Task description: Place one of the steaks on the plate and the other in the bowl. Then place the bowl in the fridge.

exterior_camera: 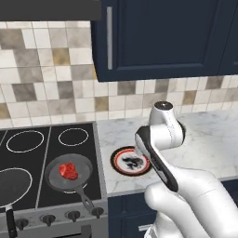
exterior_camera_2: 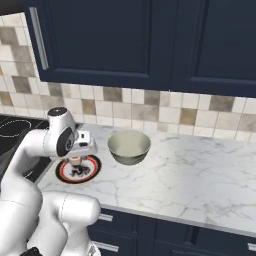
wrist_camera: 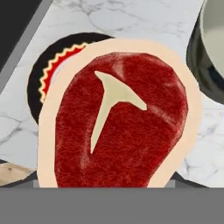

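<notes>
One steak (wrist_camera: 118,127), red with a pale fat rim, sits close before the hand camera and hides the fingertips. My gripper (exterior_camera_2: 75,160) is shut on this steak and hangs just above the plate (exterior_camera_2: 62,172), a small round plate with a black rim (exterior_camera: 116,160) and a red ring (wrist_camera: 37,87). The other steak (exterior_camera: 68,170) lies in a dark frying pan (exterior_camera: 81,163) on the stove. The cream-and-olive bowl (exterior_camera_2: 129,147) stands on the marble counter right of the plate, and its edge (wrist_camera: 210,48) shows in the hand view. The fridge is out of view.
The black stove (exterior_camera: 28,139) is left of the plate, with a second dark pan (exterior_camera: 11,186) at its front left. Navy wall cabinets (exterior_camera_2: 150,40) hang above the tiled back wall. Marble counter (exterior_camera_2: 200,175) stretches to the right of the bowl.
</notes>
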Controlling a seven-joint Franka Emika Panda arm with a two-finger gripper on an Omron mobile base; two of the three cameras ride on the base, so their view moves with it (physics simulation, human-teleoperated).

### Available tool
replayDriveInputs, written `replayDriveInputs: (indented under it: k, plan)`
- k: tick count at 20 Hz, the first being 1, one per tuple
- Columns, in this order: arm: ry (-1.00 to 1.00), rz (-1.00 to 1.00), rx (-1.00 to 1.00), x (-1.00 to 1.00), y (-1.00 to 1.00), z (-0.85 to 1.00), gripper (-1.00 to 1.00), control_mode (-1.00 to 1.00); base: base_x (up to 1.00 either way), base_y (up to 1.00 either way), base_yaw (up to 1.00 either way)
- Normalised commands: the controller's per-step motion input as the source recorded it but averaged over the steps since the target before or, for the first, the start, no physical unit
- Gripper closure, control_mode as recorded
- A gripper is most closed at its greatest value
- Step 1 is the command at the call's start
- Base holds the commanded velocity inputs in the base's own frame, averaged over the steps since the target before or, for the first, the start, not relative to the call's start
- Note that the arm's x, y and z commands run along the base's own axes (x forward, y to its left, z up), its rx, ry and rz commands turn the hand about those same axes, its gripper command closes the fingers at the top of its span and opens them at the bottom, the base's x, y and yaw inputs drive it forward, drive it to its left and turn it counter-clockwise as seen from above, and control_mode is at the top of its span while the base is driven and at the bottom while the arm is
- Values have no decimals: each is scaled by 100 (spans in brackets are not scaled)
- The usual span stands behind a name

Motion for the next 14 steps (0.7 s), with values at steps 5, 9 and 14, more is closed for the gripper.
replayDriveInputs:
  k: [5, 9, 14]
  plan:
    - [4, 10, -5, 67, 28, -95, 100, -100, 0, 0, 0]
    - [0, 8, -4, 41, 21, -66, 100, -100, 0, 0, 0]
    - [0, 1, 1, 18, 0, -43, -100, -100, 0, 0, 0]
